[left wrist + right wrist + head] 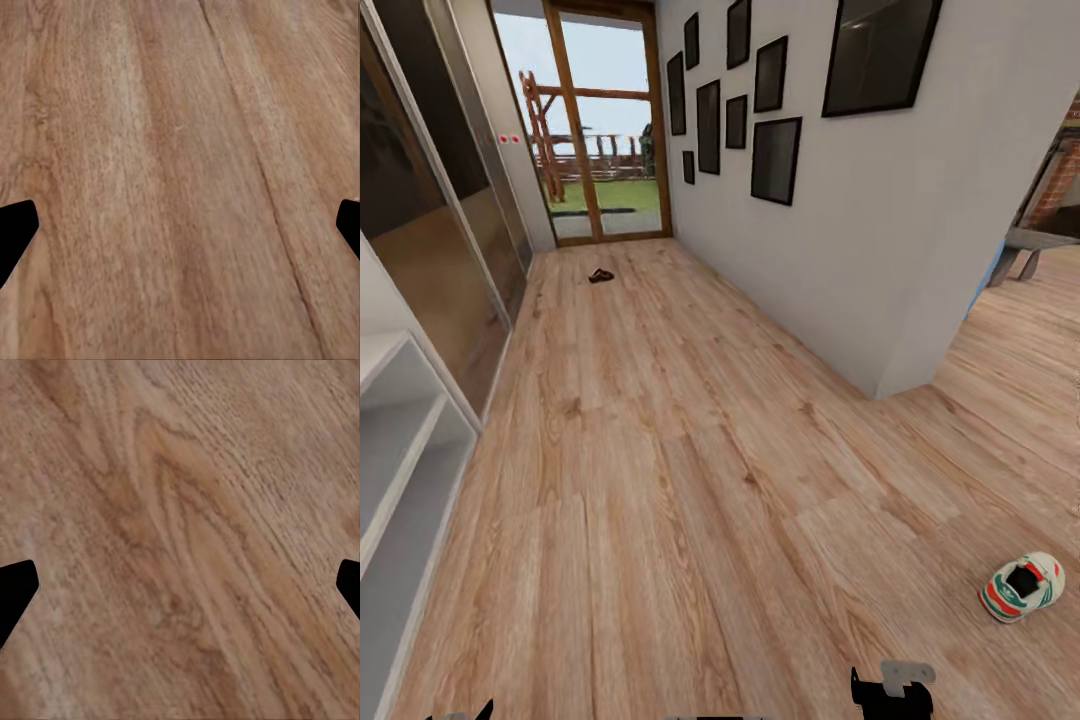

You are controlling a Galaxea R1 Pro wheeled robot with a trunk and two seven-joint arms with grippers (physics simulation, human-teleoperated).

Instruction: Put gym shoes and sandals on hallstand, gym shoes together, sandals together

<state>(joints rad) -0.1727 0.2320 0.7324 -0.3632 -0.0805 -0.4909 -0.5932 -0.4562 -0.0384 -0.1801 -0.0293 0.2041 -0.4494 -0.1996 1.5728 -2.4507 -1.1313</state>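
I see one gym shoe on the corridor floor to my right, a sandal far ahead; both grippers gape wide, empty

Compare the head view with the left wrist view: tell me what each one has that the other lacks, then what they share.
Head view alone: one gym shoe lying on the floor near the right, a dark sandal far down the corridor by the glass door, the grey shoe rack at the left edge, and black picture frames on the wall.

Left wrist view alone: the left gripper spread open, its black fingertips at the picture's sides.

Shared: the wood plank floor.
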